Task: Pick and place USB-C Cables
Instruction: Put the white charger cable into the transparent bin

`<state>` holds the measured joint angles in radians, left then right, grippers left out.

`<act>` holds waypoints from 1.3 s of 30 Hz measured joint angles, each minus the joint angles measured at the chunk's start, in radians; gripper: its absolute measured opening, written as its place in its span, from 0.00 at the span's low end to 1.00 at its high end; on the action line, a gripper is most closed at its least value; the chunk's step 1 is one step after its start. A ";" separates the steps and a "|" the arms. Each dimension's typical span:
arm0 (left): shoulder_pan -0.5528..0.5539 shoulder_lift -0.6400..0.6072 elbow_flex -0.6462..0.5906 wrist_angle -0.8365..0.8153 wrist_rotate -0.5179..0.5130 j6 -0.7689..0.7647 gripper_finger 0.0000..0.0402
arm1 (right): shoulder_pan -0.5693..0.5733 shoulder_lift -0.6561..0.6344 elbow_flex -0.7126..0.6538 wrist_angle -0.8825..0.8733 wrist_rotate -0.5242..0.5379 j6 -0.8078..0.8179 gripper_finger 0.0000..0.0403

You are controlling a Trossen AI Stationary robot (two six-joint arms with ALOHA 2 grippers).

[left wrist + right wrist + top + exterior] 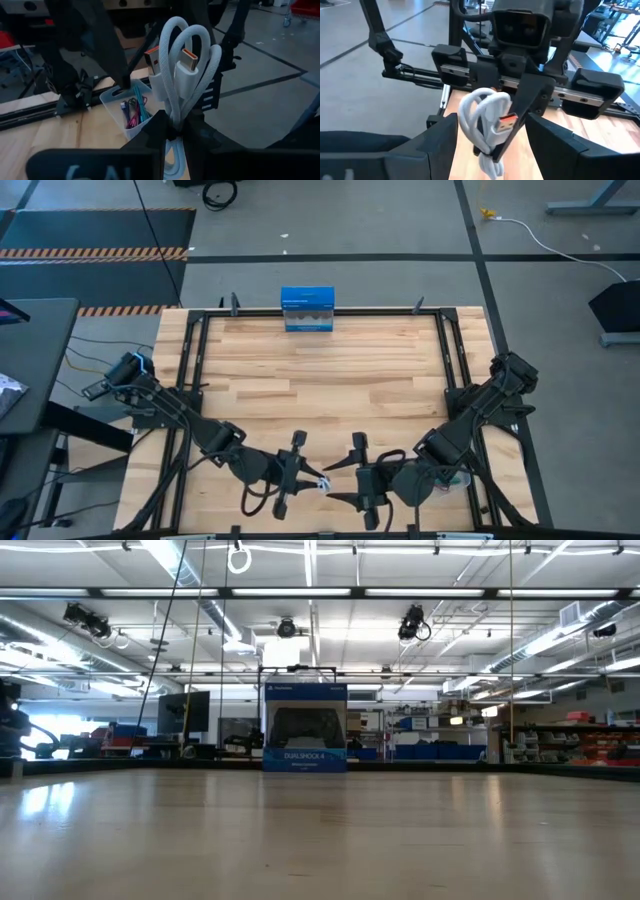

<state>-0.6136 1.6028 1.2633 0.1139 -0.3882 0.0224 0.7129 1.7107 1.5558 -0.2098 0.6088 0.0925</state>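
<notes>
The white-grey USB-C cable (pixel 182 75) is a looped bundle with two orange-tipped plugs, held by my left gripper (pixel 172 132) over the table's near edge, also seen in the high view (pixel 322 480). My right gripper (pixel 492 147) is open and faces it from the right. Its fingers stand wide on either side of the white-grey cable (pixel 482 117) without touching it. Teal, maroon and purple cables (pixel 134 111) lie in the clear tray (pixel 111 99), which sits under the right arm (pixel 455 478). I cannot make out the green cable. My left gripper pinches the white-grey bundle between its two fingers at the gathered middle (pixel 176 116), just below the plugs. The fingers (pixel 155 131) come level from the table's left. The loops and plugs stick out past the fingertips, and the bundle is lifted clear of the table.
The blue box (pixel 307 309) stands upright at the table's far edge, also visible in the low view (pixel 305 730). Bare wood (pixel 320 380) lies between it and the grippers. Black frame rails (pixel 450 350) run along the table's sides.
</notes>
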 joint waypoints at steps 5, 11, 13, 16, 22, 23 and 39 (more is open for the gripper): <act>0.000 0.000 0.000 0.006 0.000 0.015 0.12 | -0.004 0.007 0.000 0.008 0.022 -0.016 0.55; 0.000 0.000 0.000 0.013 0.004 0.015 0.13 | -0.003 0.014 0.000 0.007 0.022 -0.045 0.16; 0.000 0.000 0.000 0.012 0.024 0.015 0.13 | -0.003 0.014 0.000 0.006 0.021 -0.067 0.07; 0.000 0.000 0.000 0.014 0.023 0.015 0.15 | -0.001 0.014 0.000 0.007 0.036 -0.075 0.07; -0.002 -0.003 0.000 0.009 -0.029 0.016 0.29 | 0.006 0.015 0.000 -0.019 0.052 -0.058 0.07; -0.002 -0.006 0.000 0.003 -0.038 0.015 0.32 | 0.008 0.015 0.000 -0.029 0.058 -0.046 0.07; -0.049 -0.098 0.000 -0.609 -0.121 -0.282 0.50 | 0.037 -0.028 0.092 -1.032 -0.244 0.522 0.07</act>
<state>-0.6627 1.5051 1.2636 -0.4955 -0.5088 -0.2600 0.7503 1.6832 1.6482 -1.2417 0.3652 0.6141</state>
